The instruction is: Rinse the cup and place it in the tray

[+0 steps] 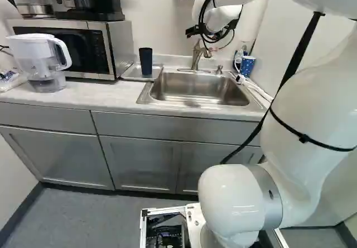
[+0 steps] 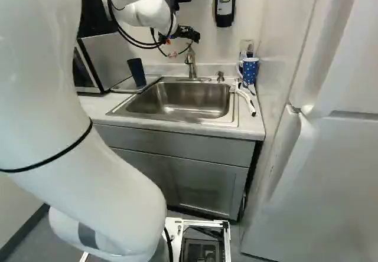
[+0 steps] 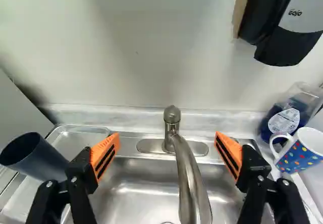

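Dark cup (image 1: 145, 62) standing on metal tray (image 1: 129, 74), beside sink

Left base view: The cup is standing upright near the tray's sink-side edge. The tray's raised rim is running between microwave (image 1: 113, 49) and sink (image 1: 198, 87). Bare pale counter is extending from the tray toward the clear plastic pitcher (image 1: 46, 63). The white, rounded arm (image 1: 307, 97) is reaching toward the faucet (image 1: 196, 55).

Right base view: The black gripper (image 2: 190, 34) is hovering near the faucet, above the basin's height. The polka-dotted mug (image 2: 250, 71) is standing near the wall; a white-and-black brush (image 2: 247, 101) is lying along the sink's edge. A smooth white refrigerator (image 2: 331, 161) is bounding the right.

Wrist view: The fingers are standing wide apart, orange ribbed pads (image 3: 105, 156) facing each other. Curved brushed-metal faucet is showing ahead, centred in their gap. The matte cup is showing its round open mouth beside one finger; a bottle of blue liquid (image 3: 282, 120) is standing behind the glossy mug.
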Tool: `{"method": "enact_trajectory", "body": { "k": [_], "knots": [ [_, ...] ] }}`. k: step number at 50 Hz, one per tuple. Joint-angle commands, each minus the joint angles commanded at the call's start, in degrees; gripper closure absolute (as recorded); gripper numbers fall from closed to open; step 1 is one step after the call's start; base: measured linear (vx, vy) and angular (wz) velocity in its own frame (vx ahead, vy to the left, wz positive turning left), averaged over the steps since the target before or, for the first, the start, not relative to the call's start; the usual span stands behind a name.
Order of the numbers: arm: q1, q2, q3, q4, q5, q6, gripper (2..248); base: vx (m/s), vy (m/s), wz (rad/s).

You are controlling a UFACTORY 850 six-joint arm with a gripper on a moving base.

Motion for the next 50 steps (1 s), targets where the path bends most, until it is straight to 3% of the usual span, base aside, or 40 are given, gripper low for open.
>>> {"method": "enact_trajectory", "body": {
  "k": [17, 37, 50],
  "knots": [
    [-1.0, 5.2, 5.0, 0.0, -4.5, 0.0, 3, 0.0, 0.0, 0.0],
    [-2.2, 11.2, 10.5, 0.0, -16.1, 0.0, 3, 0.0, 0.0, 0.0],
    [-2.2, 11.4, 10.6, 0.0, -23.9, 0.0, 3, 0.0, 0.0, 0.0]
  ]
}}
